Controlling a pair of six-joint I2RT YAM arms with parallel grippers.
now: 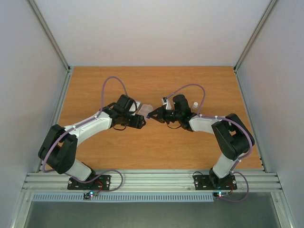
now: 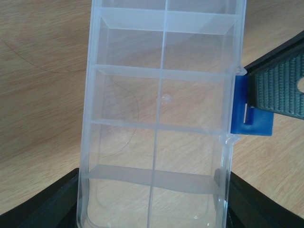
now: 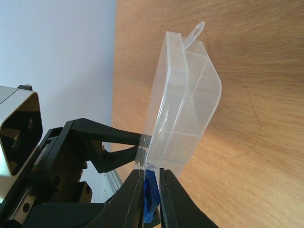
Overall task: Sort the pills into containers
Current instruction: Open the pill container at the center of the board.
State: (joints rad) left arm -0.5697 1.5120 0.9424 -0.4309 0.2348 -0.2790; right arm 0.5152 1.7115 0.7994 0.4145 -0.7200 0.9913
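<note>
The left gripper [image 2: 152,211] stands wide, clamped across the clear pill box [image 2: 161,118], a finger on each long side. The right gripper [image 3: 152,175] is nearly closed, pinching the blue latch [image 3: 151,194] on the box's edge. Box held between both arms above the wooden table [image 1: 95,90]. Farther back, a small white bottle [image 1: 194,103] stands. The pills cannot be made out.

A small white bottle [image 1: 195,103] stands on the wooden table [image 1: 142,147], behind the right gripper [image 1: 153,115], just beyond its wrist.
</note>
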